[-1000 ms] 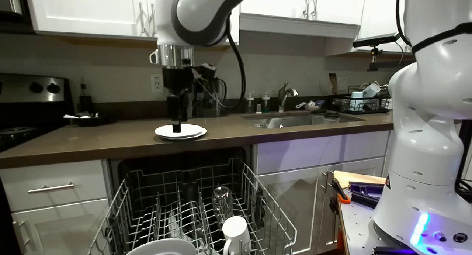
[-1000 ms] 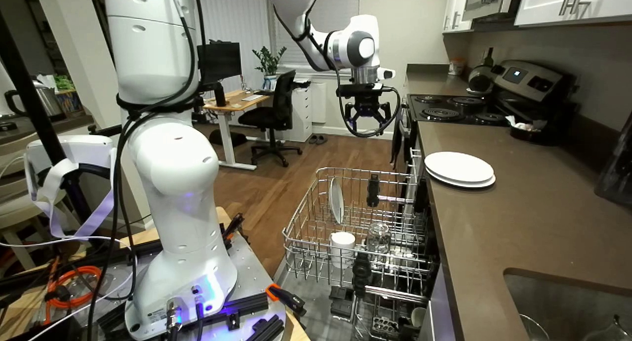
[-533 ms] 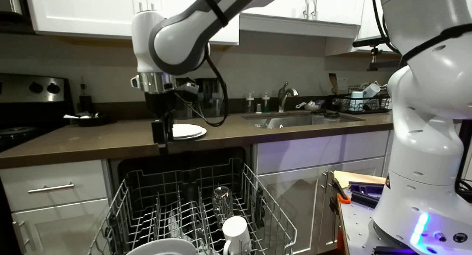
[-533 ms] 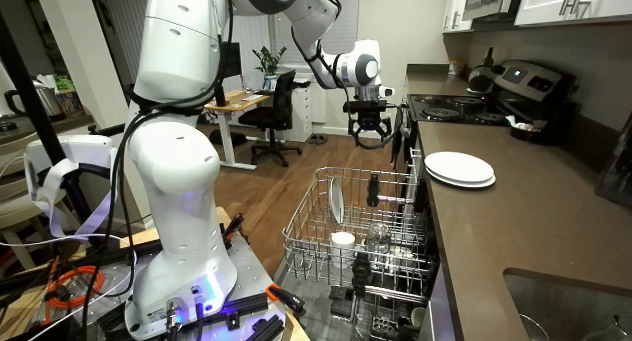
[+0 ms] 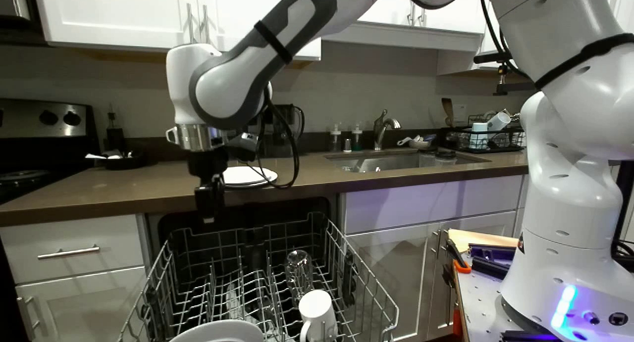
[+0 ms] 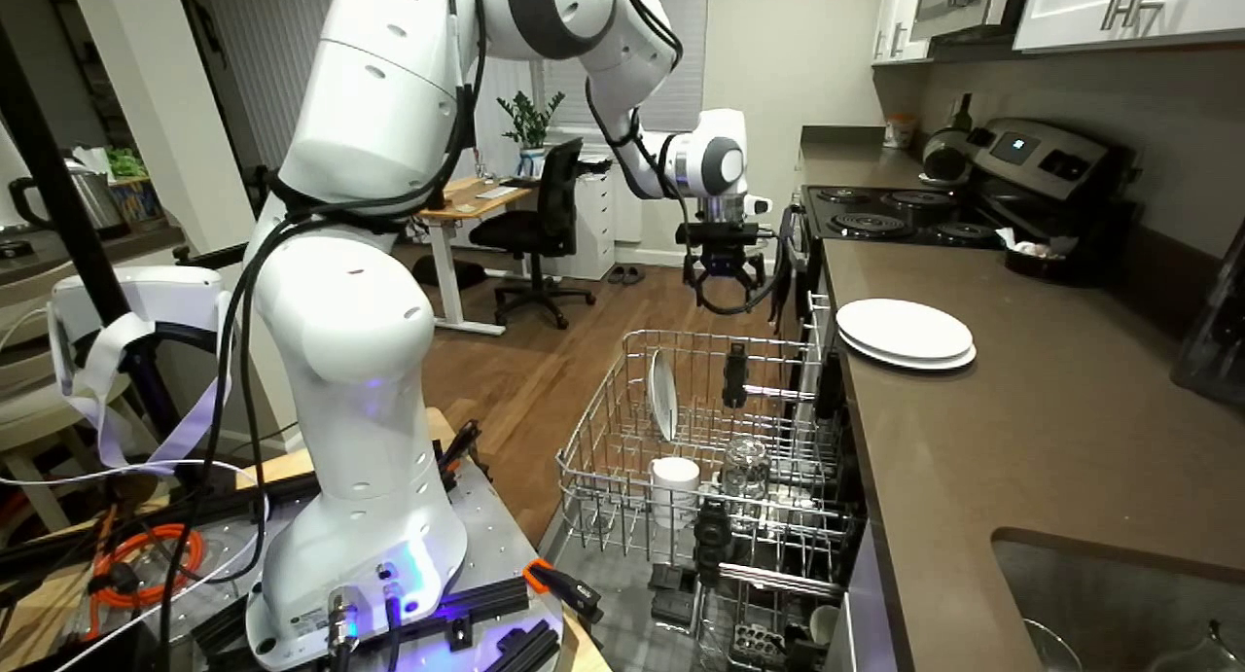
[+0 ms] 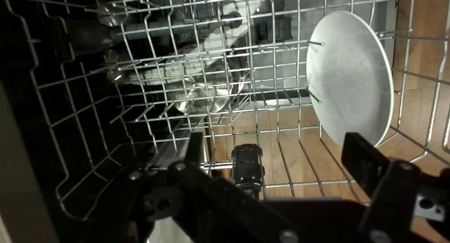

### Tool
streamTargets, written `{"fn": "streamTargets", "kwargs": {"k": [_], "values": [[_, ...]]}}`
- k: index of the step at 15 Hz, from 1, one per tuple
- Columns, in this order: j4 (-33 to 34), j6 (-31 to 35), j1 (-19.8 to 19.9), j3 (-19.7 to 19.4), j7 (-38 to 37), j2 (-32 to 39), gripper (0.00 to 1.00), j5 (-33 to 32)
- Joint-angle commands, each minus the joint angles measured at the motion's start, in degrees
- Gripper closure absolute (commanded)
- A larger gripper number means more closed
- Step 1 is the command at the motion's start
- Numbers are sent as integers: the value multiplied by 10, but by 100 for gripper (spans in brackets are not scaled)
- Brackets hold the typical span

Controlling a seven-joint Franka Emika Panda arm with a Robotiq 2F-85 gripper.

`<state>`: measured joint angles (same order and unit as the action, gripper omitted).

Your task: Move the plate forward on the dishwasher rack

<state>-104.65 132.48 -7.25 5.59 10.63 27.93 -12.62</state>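
Observation:
The white plate [image 5: 220, 331] stands nearly upright in the dishwasher rack [image 5: 364, 267], toward the pulled-out end. In another exterior view the plate [image 6: 662, 396] shows edge-on among the rack wires [image 6: 691, 334]. My gripper [image 5: 209, 216] hangs above the rack, pointing down, with nothing in it. It also shows in an exterior view [image 6: 725, 293], above the rack's far side. In the wrist view the jaws [image 7: 273, 137] are wide apart over the rack [image 7: 258, 132]. The plate [image 7: 348, 77] lies to the right there, its lower edge overlapped by the right fingertip in the picture.
A white mug [image 5: 317, 305] and a clear glass [image 5: 298, 268] stand in the rack. Stacked white plates [image 6: 905, 330] lie on the counter [image 6: 1021, 439], whose edge overhangs beside the rack. A black clip [image 7: 247, 164] sits on the rack side.
My gripper has moved down, from counter height to lower above the rack, and shifted left in one view. It stays open. The plate and rack have not moved.

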Motion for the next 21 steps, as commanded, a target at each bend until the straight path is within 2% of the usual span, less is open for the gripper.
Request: {"fn": "streamTargets", "kwargs": {"k": [1, 6, 9, 13, 18, 21], "values": [[57, 35, -12, 10, -2, 86, 0, 11], [104, 79, -30, 10, -10, 172, 0, 9], [132, 96, -21, 26, 8, 217, 0, 26], [160, 86, 0, 53, 34, 254, 0, 62], [142, 55, -23, 22, -5, 207, 0, 43], [133, 24, -25, 34, 2, 174, 0, 49]]}}
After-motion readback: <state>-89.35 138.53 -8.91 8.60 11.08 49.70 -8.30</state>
